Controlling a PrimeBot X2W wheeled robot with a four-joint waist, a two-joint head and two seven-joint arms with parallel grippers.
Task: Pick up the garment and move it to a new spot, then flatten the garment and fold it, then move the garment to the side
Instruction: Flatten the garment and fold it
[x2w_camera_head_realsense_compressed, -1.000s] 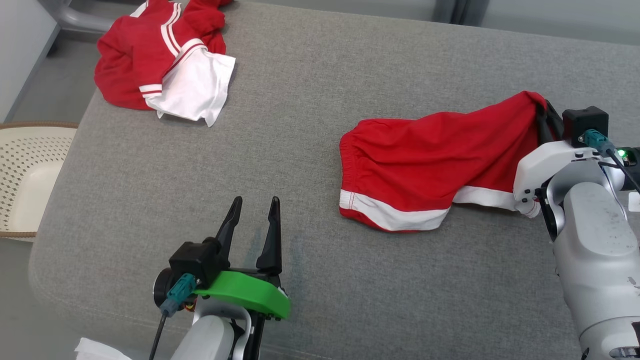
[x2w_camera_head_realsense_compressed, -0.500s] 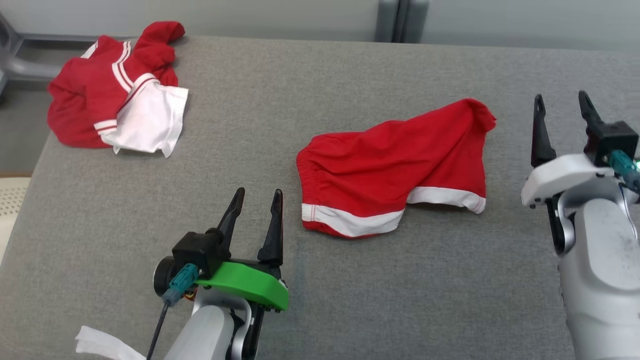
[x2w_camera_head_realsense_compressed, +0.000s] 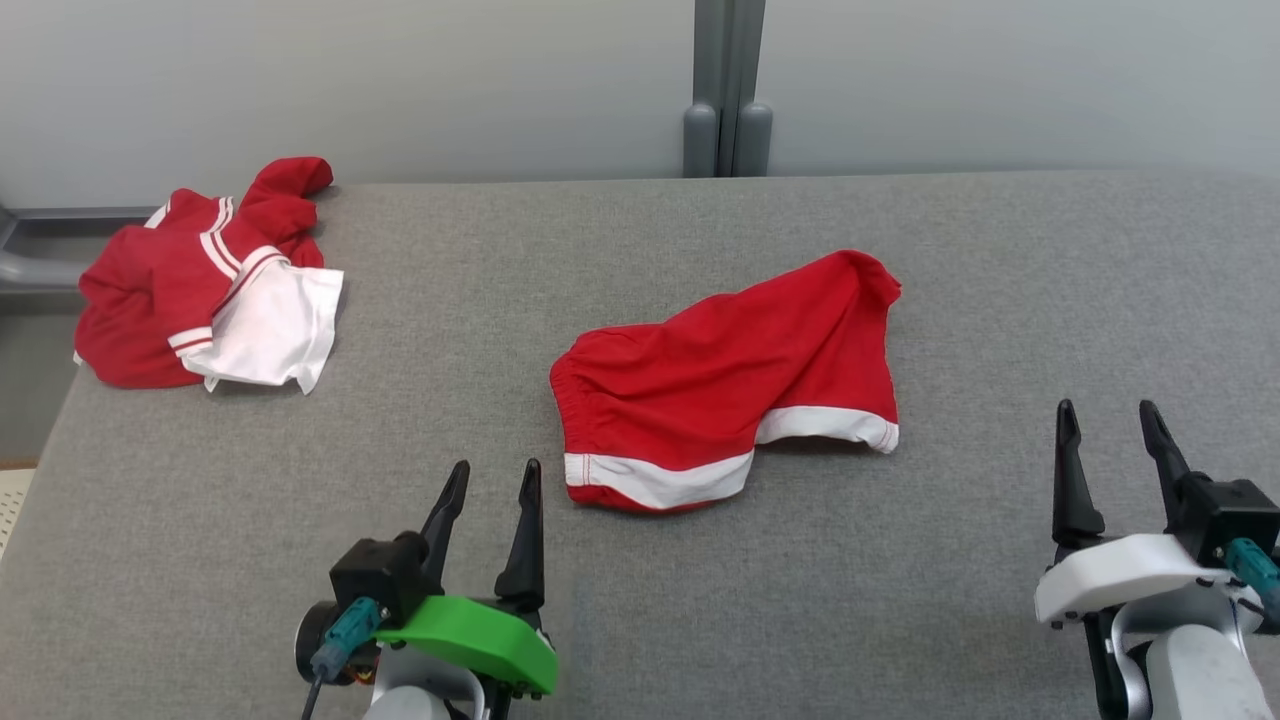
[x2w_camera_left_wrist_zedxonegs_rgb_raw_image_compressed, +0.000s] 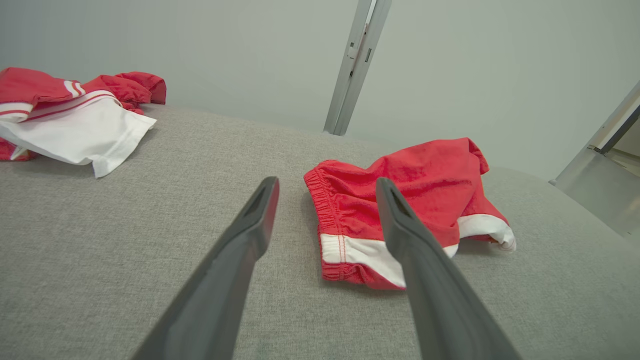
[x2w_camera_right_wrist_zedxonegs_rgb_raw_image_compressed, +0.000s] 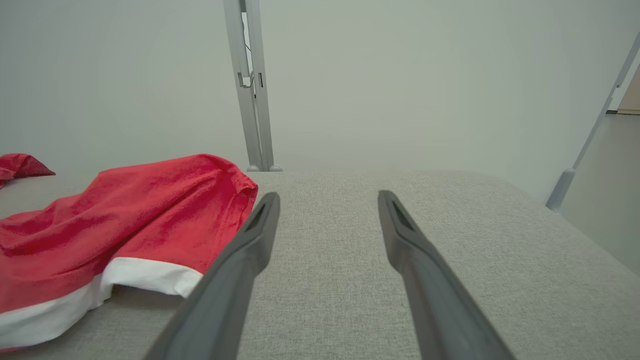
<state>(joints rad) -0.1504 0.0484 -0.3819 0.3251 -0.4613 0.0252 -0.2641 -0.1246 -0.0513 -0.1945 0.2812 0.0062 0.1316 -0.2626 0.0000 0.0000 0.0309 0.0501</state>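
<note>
While apart from the red shorts (x2w_camera_head_realsense_compressed: 700, 390), left tool (x2w_camera_head_realsense_compressed: 497, 465) and right tool (x2w_camera_head_realsense_compressed: 1106, 406) agape, empty, over grey surface (x2w_camera_head_realsense_compressed: 900, 600).

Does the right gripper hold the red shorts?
No, the right gripper has its fingers open, apart from the red shorts.

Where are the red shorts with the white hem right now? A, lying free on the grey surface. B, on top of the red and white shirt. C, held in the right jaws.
A: the red shorts lie on the grey surface, nothing gripping them, apart from the shirt.
</note>
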